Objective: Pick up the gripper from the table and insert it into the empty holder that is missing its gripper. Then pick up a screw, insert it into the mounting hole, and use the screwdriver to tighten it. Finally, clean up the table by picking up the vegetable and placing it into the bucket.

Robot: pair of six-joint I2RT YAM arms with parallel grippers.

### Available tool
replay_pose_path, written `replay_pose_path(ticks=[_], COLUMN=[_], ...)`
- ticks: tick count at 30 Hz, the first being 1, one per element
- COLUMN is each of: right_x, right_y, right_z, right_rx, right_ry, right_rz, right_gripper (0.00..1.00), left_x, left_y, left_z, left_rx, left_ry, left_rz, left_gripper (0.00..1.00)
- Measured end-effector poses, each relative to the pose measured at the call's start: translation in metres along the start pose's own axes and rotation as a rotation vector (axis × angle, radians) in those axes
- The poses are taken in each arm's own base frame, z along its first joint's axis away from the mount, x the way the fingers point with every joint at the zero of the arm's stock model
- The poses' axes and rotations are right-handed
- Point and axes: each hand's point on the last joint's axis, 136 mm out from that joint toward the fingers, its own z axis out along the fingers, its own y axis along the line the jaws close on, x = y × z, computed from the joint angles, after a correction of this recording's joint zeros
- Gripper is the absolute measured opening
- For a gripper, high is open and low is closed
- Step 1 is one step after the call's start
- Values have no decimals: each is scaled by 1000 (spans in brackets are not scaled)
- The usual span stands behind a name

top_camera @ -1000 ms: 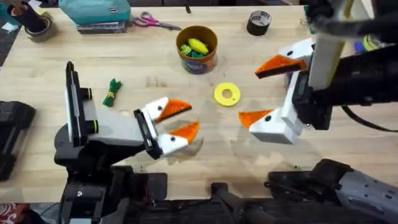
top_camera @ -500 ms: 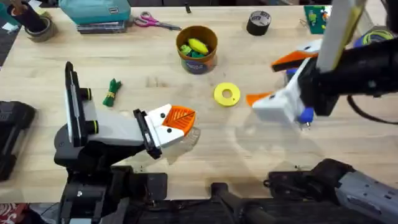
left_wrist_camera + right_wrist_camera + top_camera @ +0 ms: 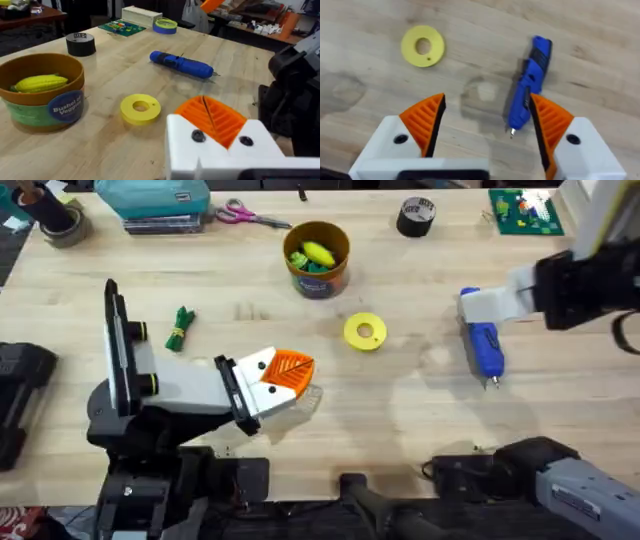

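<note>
Right gripper (image 3: 485,125) withdrawn rightward, jaws apart above screwdriver (image 3: 484,344), left gripper (image 3: 290,383) closed, low.

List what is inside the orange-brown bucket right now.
The bucket holds a bright yellow corn-like toy piece lying on something green. The wall and the yellow piece hide what the green item is, and anything beneath them. The dark green vegetable lies outside on the table.

Left claw (image 3: 290,378) closed low; right claw (image 3: 487,120) spread wide.

Bucket (image 3: 42,95) holds yellow toy; yellow disc (image 3: 140,108) nearby; screwdriver (image 3: 182,64) beyond; tool (image 3: 212,122) apparently closed.
</note>
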Motion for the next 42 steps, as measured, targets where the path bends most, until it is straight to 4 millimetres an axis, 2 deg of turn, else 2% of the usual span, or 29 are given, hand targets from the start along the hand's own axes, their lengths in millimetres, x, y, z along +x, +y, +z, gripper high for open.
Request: replay_pose_path(ticks=[6, 12, 24, 33, 42], right_x=[8, 12, 9, 30, 47], right_y=[-45, -74, -83, -87, -107], right_z=[7, 35, 106, 152, 181], right_rx=[98, 132, 70, 48, 48], right_ry=[72, 179, 321, 408, 474], right_rz=[170, 274, 249, 248, 299], right_gripper=[996, 995, 995, 996, 995], left_x=[0, 0, 0, 0, 0], left_y=[0, 0, 0, 0, 0], left_z=[0, 0, 0, 0, 0], left_rx=[0, 0, 0, 0, 0], left_ry=[0, 0, 0, 0, 0], left_rz=[0, 0, 0, 0, 0], left_gripper=[11, 12, 11, 11, 11])
